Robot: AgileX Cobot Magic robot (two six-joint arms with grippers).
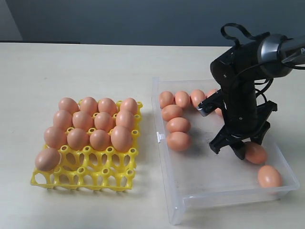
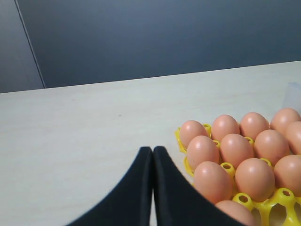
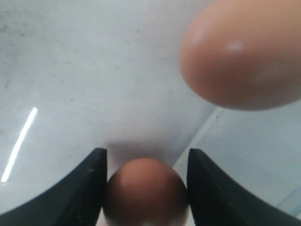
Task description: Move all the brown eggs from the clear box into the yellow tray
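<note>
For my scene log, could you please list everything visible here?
Smooth orange-brown oval eggs: thirteen in the tray, at least ten in the box; arm hides some.
Bright yellow plastic lattice egg tray: one, left in the exterior view.
Clear shallow plastic box: one, right of the tray.
Pale beige table: one, under everything.
Dark grey wall: one, behind.
Left gripper: one, black fingers shut, beside the tray.
Right gripper: one, black fingers flanking one egg in the box, grip unclear.

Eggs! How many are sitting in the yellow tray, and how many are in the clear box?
In the yellow tray: 13 brown eggs
In the clear box: 10 brown eggs in sight; the right arm may hide more
Total: 23 in sight
</note>
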